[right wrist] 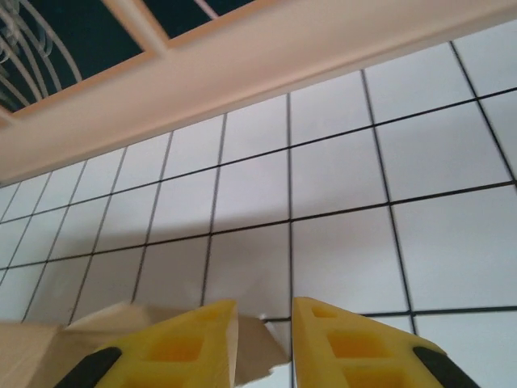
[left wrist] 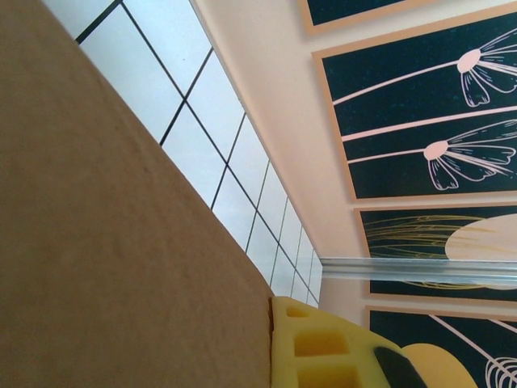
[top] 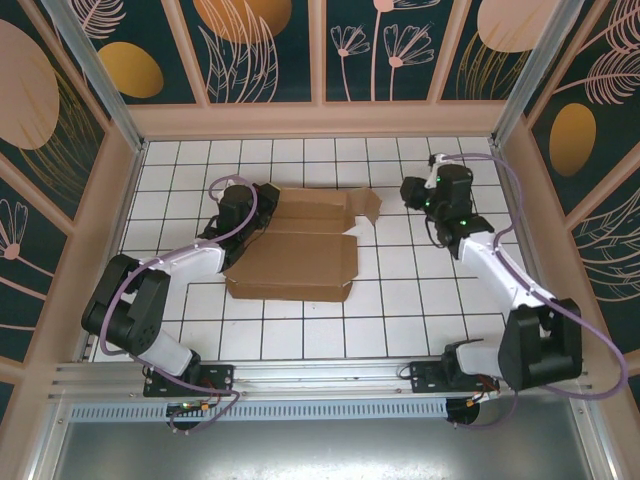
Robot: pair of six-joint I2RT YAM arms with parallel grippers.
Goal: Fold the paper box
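The paper box (top: pixel 300 255) lies mid-table as a brown cardboard sheet, partly folded, with a small flap (top: pixel 368 208) sticking out at its far right. My left gripper (top: pixel 232 208) is at the box's left edge. In the left wrist view the cardboard (left wrist: pixel 113 242) presses flat against one yellow finger (left wrist: pixel 323 343), so the left gripper (left wrist: pixel 272 311) is shut on it. My right gripper (top: pixel 408 190) hovers just right of the flap. Its yellow fingers stand apart in the right wrist view, right gripper (right wrist: pixel 265 305) open, with the flap's tip (right wrist: pixel 260 347) loose in the gap beside the left finger.
The white tiled table (top: pixel 400 320) is ringed by a low beige wall (top: pixel 320 120) with dark patterned panels above. A metal rail (top: pixel 300 375) runs along the near edge by the arm bases. Bare tiles lie right of and in front of the box.
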